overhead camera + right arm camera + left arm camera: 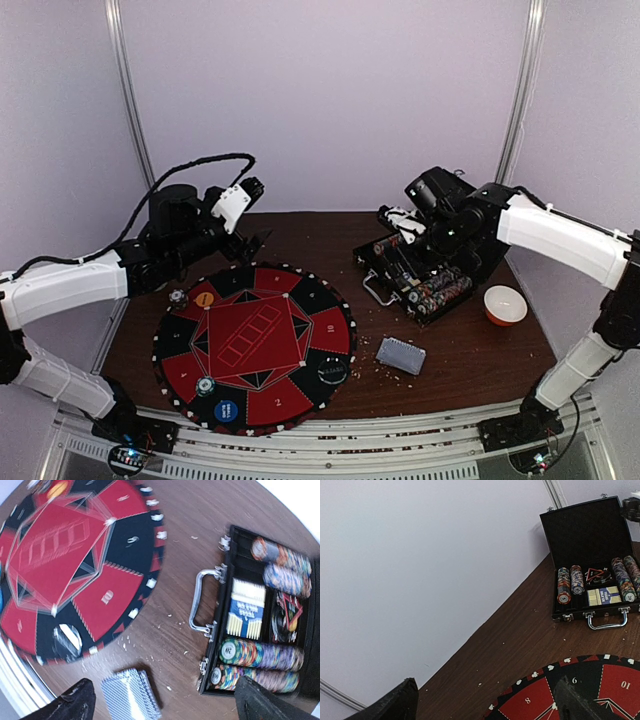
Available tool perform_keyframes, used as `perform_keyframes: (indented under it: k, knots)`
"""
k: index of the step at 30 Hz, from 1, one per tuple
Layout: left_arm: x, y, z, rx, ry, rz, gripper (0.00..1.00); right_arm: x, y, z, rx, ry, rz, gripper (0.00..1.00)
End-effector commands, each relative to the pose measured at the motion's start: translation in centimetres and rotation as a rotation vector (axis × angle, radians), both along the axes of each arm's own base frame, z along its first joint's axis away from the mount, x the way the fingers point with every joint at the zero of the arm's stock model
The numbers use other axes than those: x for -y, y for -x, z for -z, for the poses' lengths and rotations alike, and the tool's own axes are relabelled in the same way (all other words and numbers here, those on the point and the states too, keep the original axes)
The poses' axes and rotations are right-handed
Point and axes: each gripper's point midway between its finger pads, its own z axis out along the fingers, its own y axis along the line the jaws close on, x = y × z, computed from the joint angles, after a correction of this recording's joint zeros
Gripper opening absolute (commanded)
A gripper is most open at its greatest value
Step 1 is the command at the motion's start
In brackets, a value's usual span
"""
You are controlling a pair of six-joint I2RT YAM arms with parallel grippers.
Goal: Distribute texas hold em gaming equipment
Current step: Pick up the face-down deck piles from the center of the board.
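Round mat (250,345): lies left of centre on the table. Only a few pieces are on it.

Black case (585,535): open at far right, lid up. Rows of striped chips (570,582) fill most slots, and a boxed pack (603,596) sits by the handle. The bulk of the set is not yet dealt out.

Card deck (400,355): out of the case, grey-blue backs up, on bare table between the mat and the bowl (505,305). No single cards are laid at any seat.

Small pieces on the mat:
- Yellow disc (204,298) is at the far-left rim.
- Blue disc (226,410) is at the near edge.
- Black disc (332,372) is at the near right.
- One chip (205,385) sits beside the blue disc.
- A second chip (177,297) sits near the yellow disc, possibly just off the rim. The view is too coarse to say.

Judgement: early stage. The buttons are placed, while the chip stacks and the deal remain.

Left gripper (485,687): raised over the mat's far edge, jaws wide, nothing between them.
Right gripper (165,682): above the table between the case and the deck, jaws wide and empty.

Hard to read:
- The right arm covers part of the case in the top view.
- The mat side of the right wrist view is blurred.
- Pale flecks on the wood cannot be identified.
- Chip values are not legible.
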Motion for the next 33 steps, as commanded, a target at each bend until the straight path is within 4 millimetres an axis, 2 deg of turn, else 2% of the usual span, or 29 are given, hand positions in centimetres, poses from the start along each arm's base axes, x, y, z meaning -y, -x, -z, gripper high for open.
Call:
perform_keyframes:
  k: [1, 4, 9, 12, 18, 22, 33]
  knots:
    - [-0.2, 0.3, -1.4, 0.043, 0.027, 0.009, 0.98, -0.4, 4.2, 2.0, 0.151, 0.151, -0.504, 1.0]
    - [-0.1, 0.1, -1.2, 0.039, 0.022, 0.009, 0.98, 1.4, 6.5, 5.5, 0.065, 0.246, -0.564, 1.0]
    - [0.2, -0.2, -0.4, 0.016, 0.01, 0.012, 0.98, 1.4, 9.8, 8.8, -0.091, 0.258, -0.593, 1.0]
    - [0.3, -0.2, -0.2, 0.011, 0.008, 0.016, 0.98, 1.8, 10.6, 10.6, -0.159, 0.288, -0.588, 1.0]
    - [0.4, -0.1, -0.2, 0.011, 0.009, 0.023, 0.98, 2.4, 9.9, 12.9, -0.163, 0.36, -0.552, 1.0]
    - [0.4, 0.0, -0.2, 0.012, 0.008, 0.03, 0.98, 2.5, 10.3, 14.4, -0.202, 0.387, -0.555, 1.0]
    - [0.7, 0.1, 0.2, 0.003, 0.003, 0.043, 0.98, 3.2, 10.1, 15.7, -0.195, 0.415, -0.532, 1.0]
